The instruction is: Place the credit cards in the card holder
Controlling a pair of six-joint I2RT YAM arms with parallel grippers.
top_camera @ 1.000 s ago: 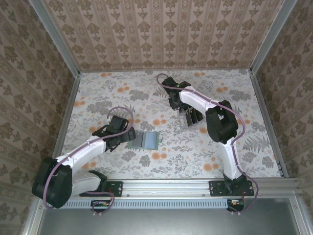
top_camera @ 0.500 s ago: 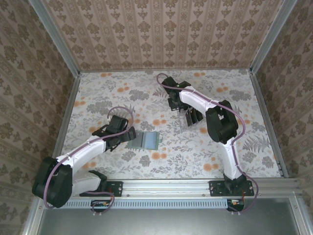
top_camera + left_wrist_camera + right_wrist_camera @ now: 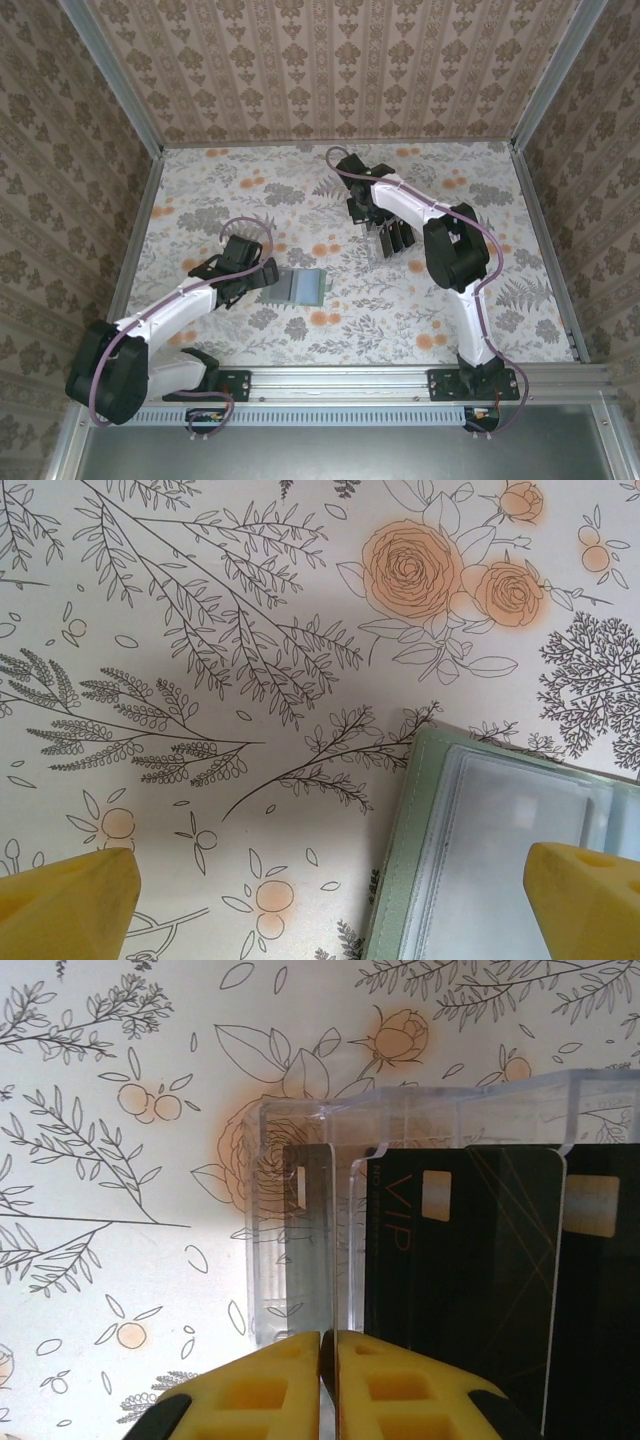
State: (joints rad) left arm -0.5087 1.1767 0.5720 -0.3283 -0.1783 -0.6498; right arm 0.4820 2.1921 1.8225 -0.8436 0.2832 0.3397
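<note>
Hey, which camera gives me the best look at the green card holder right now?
The top external view: the whole card holder shows there, lying open and flat beside the open left gripper. The left wrist view is closer but catches just one corner of it, with a clear pocket.

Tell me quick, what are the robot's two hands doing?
Left gripper: open, holding nothing.
Right gripper: closed on a credit card standing in its clear rack.
</note>
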